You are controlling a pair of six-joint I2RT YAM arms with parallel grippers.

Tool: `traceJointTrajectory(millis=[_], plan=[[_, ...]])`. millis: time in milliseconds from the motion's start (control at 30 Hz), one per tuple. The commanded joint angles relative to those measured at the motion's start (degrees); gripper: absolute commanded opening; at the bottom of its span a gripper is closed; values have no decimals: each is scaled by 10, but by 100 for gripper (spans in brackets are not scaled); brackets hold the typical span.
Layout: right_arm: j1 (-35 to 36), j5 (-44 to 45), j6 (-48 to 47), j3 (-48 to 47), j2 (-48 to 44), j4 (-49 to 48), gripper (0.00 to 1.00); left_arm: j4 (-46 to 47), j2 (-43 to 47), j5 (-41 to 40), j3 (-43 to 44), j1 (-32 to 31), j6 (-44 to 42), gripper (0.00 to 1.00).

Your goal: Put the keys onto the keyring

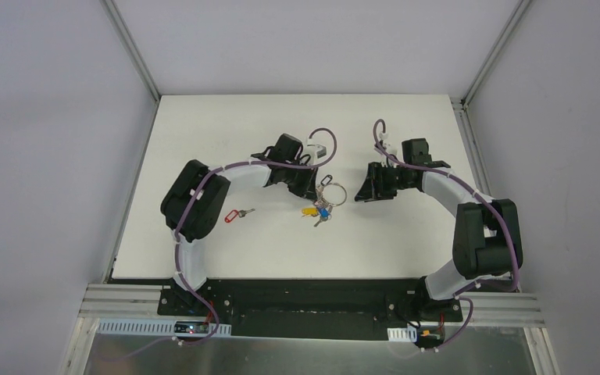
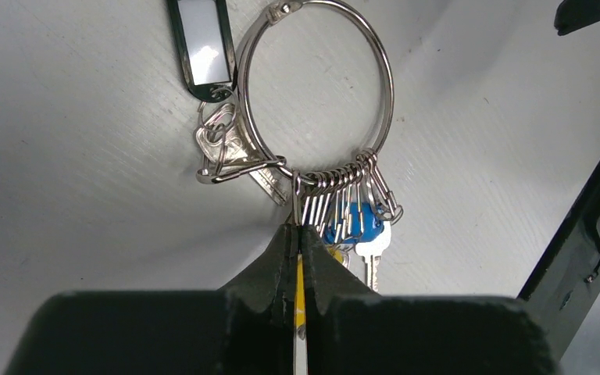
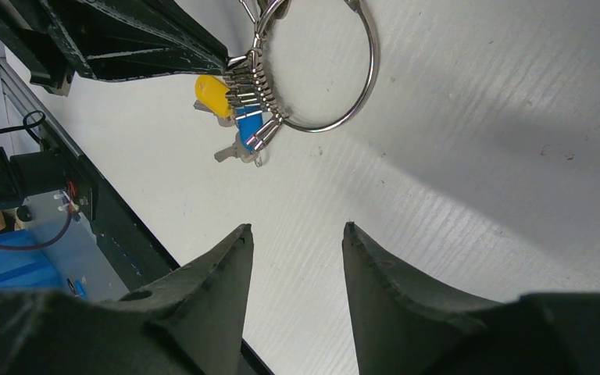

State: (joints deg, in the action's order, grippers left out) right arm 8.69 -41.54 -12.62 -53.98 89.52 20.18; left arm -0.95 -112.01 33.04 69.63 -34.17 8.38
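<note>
my left end effector (image 2: pixel 300 233) pinches the keyring (image 2: pixel 391 86), seemingly by its key bunch; my right end effector (image 3: pixel 297 228) gapes empty, keyring just ahead.

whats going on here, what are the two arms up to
Two robot arms are working on putting keys onto a keyring. The left gripper is pinched shut on the keyring at its bunch of keys. The right gripper is open and empty, just beside the ring. The black-tagged key lies against the ring's edge; the red-tagged key lies apart on the table by the left arm, untouched.
</note>
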Motion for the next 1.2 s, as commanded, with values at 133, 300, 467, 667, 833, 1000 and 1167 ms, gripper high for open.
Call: traceJointTrajectory(millis=[133,300,467,667,833,1000,1167], plan=[[-4,-59,-32,-3,-16,7,49,-91,49,50,61,-5,-64,0],[-3,-131,-78,0,-46,1,49,-169,59,95,103,-4,-96,0],[4,-196,-125,-7,-87,-17,49,-254,82,146,146,-4,-107,0],[50,-200,-209,-26,-139,-6,49,-359,115,201,186,-4,-145,0],[102,-178,-234,-41,-177,-13,49,-401,146,229,198,-5,-165,0],[143,-168,-217,-57,-184,-20,51,-411,168,226,198,-9,-167,0],[171,-136,-185,-53,-176,-48,52,-403,178,231,195,-15,-148,0]])
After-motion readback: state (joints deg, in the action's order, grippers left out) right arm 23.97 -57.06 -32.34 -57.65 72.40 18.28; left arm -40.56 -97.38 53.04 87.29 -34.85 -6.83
